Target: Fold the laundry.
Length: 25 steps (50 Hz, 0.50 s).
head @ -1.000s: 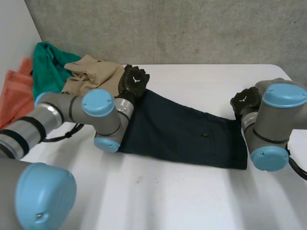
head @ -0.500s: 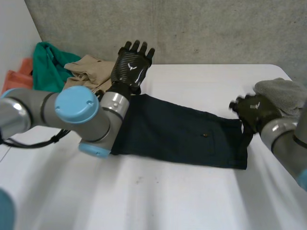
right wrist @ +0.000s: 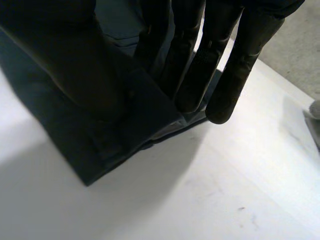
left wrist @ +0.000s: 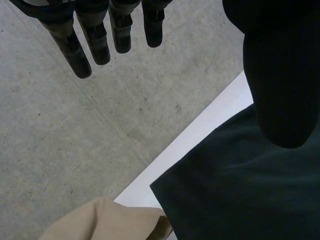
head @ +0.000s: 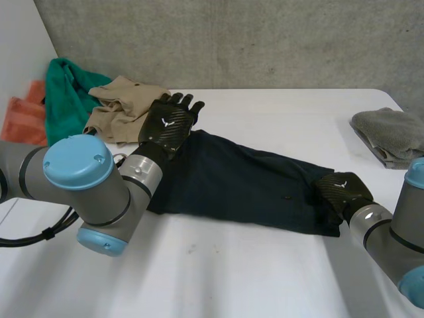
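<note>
Right hand (head: 341, 192): thumb and fingers pinch 4 o'clock end of dark garment (head: 245, 182)
Left hand (head: 169, 122): spread, empty, above its 10 o'clock end
Long axis: 10 to 4 o'clock

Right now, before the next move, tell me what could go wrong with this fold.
1. The right hand pinches only a corner of the dark garment; a pull may slip it free.
2. The left hand hovers open above the other end, so that end is unpinned and the whole garment could drag.
3. The tan garment lies right beside that end and could get caught in a grasp.
</note>
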Each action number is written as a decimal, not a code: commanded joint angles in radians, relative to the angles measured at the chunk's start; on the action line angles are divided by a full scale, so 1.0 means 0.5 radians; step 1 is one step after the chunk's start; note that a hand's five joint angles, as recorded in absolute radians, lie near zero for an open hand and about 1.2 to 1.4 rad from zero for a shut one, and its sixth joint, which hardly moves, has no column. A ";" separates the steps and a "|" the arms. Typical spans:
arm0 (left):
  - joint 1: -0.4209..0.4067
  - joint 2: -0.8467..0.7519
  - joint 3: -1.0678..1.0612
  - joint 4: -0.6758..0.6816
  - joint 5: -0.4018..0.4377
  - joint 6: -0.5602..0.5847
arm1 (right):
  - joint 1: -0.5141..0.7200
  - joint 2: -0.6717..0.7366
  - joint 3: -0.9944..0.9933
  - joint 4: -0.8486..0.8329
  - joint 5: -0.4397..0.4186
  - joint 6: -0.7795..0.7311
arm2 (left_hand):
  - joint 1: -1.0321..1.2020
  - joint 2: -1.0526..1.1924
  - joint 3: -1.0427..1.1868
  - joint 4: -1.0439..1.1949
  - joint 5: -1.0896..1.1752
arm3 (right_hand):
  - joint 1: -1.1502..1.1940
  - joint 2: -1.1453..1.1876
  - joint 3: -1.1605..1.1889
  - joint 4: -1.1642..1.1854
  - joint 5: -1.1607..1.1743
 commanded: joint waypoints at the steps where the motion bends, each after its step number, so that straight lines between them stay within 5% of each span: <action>1: -0.003 0.036 -0.003 -0.001 -0.004 0.004 | -0.094 -0.046 0.035 0.027 0.071 -0.126 | -0.029 -0.062 -0.079 -0.061 -0.094 | 0.969 0.436 0.436 0.422 0.539; 13: 0.064 0.238 -0.151 -0.035 0.002 -0.054 | -0.487 -0.402 -0.026 0.432 -0.131 -0.599 | -0.029 -0.062 -0.079 -0.061 -0.094 | 0.966 0.432 0.432 0.418 0.536; 15: 0.071 0.245 -0.160 -0.035 0.006 -0.076 | -0.420 -0.399 -0.024 0.435 -0.222 -0.565 | -0.029 -0.062 -0.079 -0.061 -0.094 | -0.102 -0.635 -0.635 -0.650 -0.532; 17: 0.071 0.245 -0.163 -0.035 -0.001 -0.109 | -0.346 -0.393 -0.005 0.417 -0.263 -0.513 | -0.029 -0.062 -0.079 -0.061 -0.094 | -0.565 -1.098 -1.098 -1.113 -0.995; 25: 0.062 0.245 -0.203 -0.041 0.002 -0.223 | -0.251 -0.350 0.029 0.349 -0.288 -0.175 | -0.029 -0.062 -0.079 -0.061 -0.094 | -0.872 -1.406 -1.405 -1.420 -1.302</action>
